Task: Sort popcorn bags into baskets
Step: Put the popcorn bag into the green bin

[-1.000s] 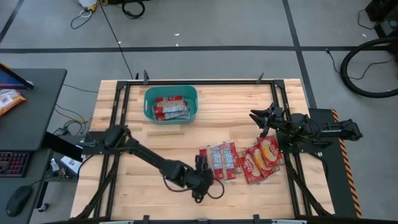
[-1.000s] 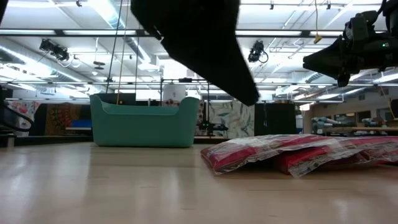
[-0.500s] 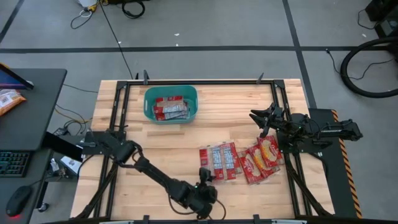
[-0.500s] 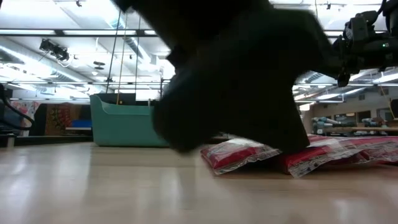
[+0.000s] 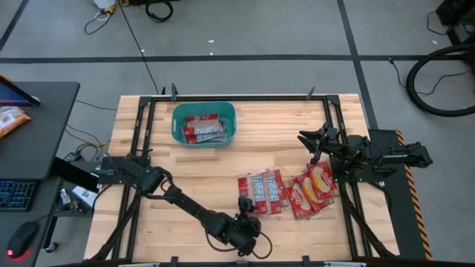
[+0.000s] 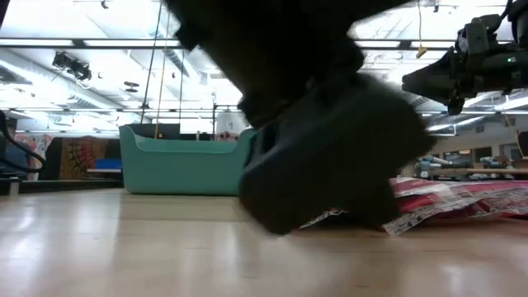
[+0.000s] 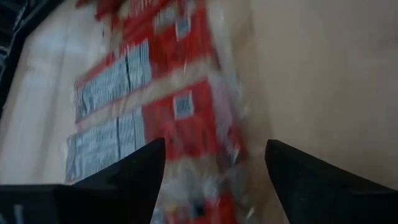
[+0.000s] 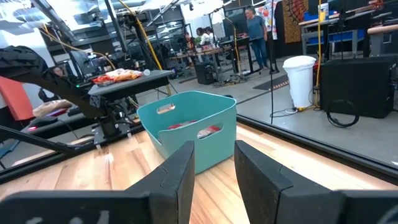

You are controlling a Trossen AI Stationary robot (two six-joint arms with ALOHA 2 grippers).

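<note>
Teal basket (image 5: 204, 124) | popcorn bags (image 5: 202, 130) inside | more bags (image 5: 291, 191) on table

Loose popcorn bags (image 5: 286, 191) right of basket (image 5: 203, 123)

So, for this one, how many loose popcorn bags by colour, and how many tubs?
Red-and-white popcorn bags: 3 showing
Red-and-yellow popcorn bags: 3 showing
Teal tub: 1
Total: 7; the bags inside the tub overlap, so they are not counted.

A grey concrete floor (image 5: 260, 30) crossed by dark lines surrounds the wooden bench (image 5: 282, 126). A dark desk (image 5: 33, 126) sits at left; ceiling strip lights (image 6: 99, 45) glow overhead.
</note>
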